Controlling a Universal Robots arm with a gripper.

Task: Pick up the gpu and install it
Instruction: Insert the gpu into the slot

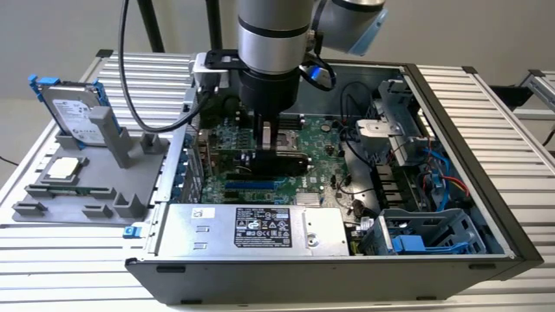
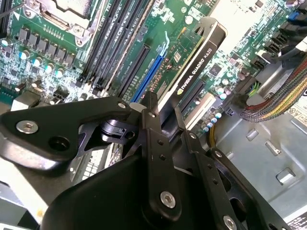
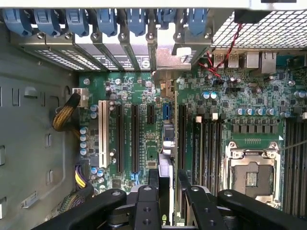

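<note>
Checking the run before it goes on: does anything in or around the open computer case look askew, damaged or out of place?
Nothing stands out. The gripper holds the gpu edge-down over the motherboard slots inside the case; whether it is seated is unclear. On the grey tray, the hard drive stands upright in its holder.

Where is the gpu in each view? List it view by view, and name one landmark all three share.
Exterior view: the gpu sits under the arm, over the middle of the motherboard.
Second wrist view: the gpu is a black card tilted above the expansion slots.
First wrist view: the gpu is edge-on, between the expansion slots and the memory slots.
Shared landmark: the empty CPU socket.
</note>
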